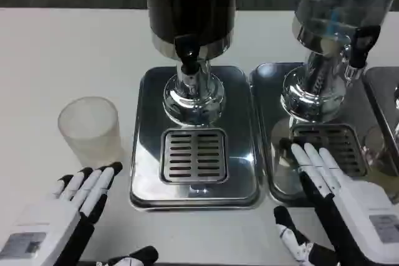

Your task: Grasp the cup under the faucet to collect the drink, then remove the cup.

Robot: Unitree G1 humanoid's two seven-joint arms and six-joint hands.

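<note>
White table seen from above, with two drink dispensers side by side. Toward the left, a frosted plastic cup standing upright on the bare tabletop, just beside the left edge of the middle tray, not under any faucet. Nothing visible inside the cup.

At centre, a dark dispenser on a shiny chrome pedestal, with a black faucet pointing down. Below it, a steel drip tray with a slotted grate near its front edge. Grate bare.

To the right, a second dispenser with a clear tank, tilted in the picture, on its own chrome stand, with a black tap handle on its right side. Beneath it, a second steel tray with a slotted grate, partly covered by a hand.

Lower left, left hand lying palm down, fingers straight and slightly spread, fingertips near the base of the cup but not touching it, thumb out to the side along the bottom edge. Holding nothing.

Lower right, right hand also flat and open, fingers stretched forward over the front of the second tray, fingertips reaching onto its grate, thumb spread to the left. Holding nothing.
</note>
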